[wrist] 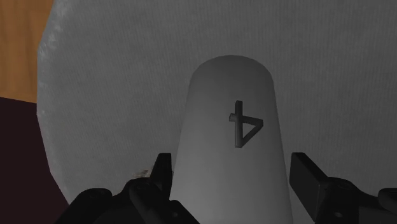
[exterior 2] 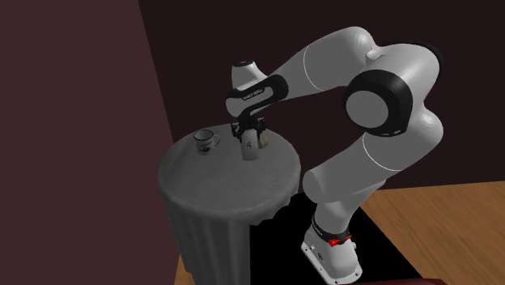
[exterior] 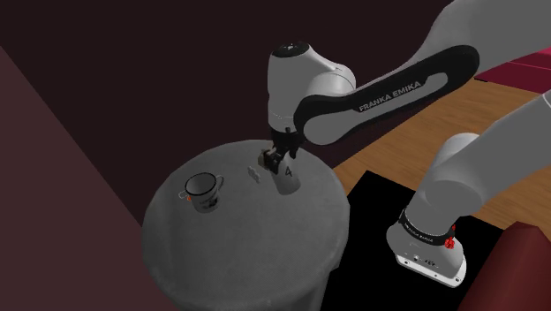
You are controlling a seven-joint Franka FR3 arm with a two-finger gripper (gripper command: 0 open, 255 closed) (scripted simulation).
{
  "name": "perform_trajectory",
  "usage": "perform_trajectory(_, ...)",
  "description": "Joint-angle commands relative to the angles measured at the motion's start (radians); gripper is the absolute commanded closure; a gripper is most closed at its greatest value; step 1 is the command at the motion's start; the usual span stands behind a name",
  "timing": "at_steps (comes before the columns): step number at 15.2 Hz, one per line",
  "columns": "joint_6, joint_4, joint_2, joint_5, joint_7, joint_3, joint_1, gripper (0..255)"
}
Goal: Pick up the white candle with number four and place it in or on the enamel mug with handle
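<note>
My gripper sits low over the top of the candle, one finger on each side, spread wide (a thin gap shows on one side, so I am not clamping it). The candle, pale grey with a dark 4 on it, stands upright on the round table. The mug stands near the candle, on the shoulder view's left of it.

Dim, even light (shadows faint)
</note>
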Motion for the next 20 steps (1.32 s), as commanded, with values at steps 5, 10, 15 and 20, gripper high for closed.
perform_trajectory(5,-0.090,0.056,-0.037,0.006,-0.019,-0.021,0.005,255)
perform_trajectory(10,-0.162,0.108,-0.057,0.007,-0.030,-0.035,0.006,255)
perform_trajectory(15,-0.232,0.165,-0.071,0.005,-0.039,-0.047,0.005,255)
perform_trajectory(20,-0.299,0.226,-0.078,0.002,-0.047,-0.057,0.002,255)
